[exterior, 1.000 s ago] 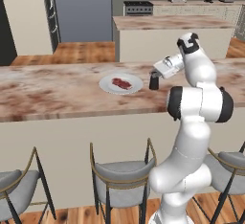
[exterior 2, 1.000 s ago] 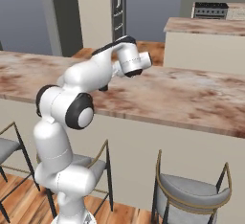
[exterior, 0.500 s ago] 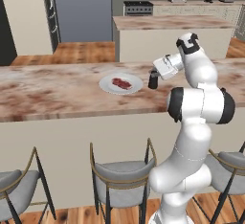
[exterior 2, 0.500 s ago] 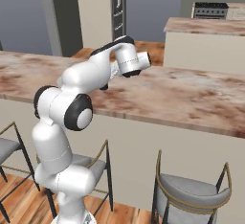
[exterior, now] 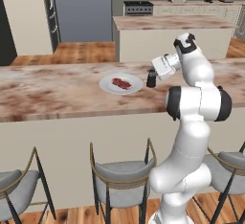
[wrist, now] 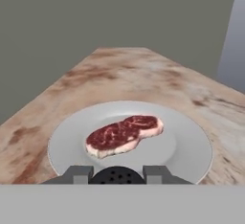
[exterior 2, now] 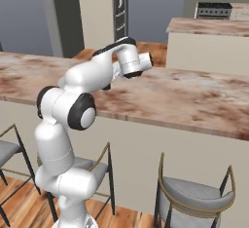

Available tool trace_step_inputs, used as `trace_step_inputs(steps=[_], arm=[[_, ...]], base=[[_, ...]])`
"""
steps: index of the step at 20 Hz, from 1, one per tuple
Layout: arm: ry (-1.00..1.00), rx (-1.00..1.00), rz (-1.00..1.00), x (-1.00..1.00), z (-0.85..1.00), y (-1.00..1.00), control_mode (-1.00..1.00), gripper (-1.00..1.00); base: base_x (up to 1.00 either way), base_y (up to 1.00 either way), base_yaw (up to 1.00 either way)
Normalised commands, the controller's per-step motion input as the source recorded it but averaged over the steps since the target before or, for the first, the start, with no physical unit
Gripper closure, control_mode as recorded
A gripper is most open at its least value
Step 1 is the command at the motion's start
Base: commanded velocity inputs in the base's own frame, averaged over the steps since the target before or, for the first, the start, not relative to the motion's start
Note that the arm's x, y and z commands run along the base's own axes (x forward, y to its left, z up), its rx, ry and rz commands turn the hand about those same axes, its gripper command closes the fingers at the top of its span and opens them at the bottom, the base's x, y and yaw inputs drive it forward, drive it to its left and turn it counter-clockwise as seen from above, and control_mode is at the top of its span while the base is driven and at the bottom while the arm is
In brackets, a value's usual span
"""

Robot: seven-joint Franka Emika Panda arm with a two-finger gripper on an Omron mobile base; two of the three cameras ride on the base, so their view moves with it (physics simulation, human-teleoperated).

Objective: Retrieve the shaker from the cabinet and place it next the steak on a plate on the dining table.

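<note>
From where I sit, I see the gripper (exterior: 152, 74) shift a little toward the plate over the last second, carrying the shaker (exterior: 151, 79) along with it. In the left base view the shaker's base, which showed low over the marbled top a second ago, now shows a hair higher; I cannot tell whether it touches. It has also edged slightly closer to the plate (exterior: 106, 87), which lies just ahead of the fingertips. In the right base view the wrist has shifted only a touch.
</note>
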Motion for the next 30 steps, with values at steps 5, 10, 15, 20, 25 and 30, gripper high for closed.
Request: trace_step_inputs(steps=[5,10,15,20,25,30], arm=[[0.08,0.00,0.00,0.03,-0.14,-0.02,-1.00,1.00],[0.00,0.00,0.00,-0.02,-0.17,0.00,-1.00,-1.00],[-0.01,0.01,0.00,-0.28,0.00,-0.03,-1.00,-1.00],[-0.05,0.00,0.00,-0.15,0.00,-0.04,-1.00,-1.00],[-0.05,0.02,0.00,-0.05,0.00,-0.12,-1.00,-1.00],[-0.05,0.01,0.00,0.02,0.00,-0.29,-1.00,-1.00]], base=[[0.00,0.00,0.00],[0.00,0.00,0.00],[0.00,0.00,0.00],[0.00,0.00,0.00],[0.00,0.00,0.00],[0.00,0.00,0.00]])
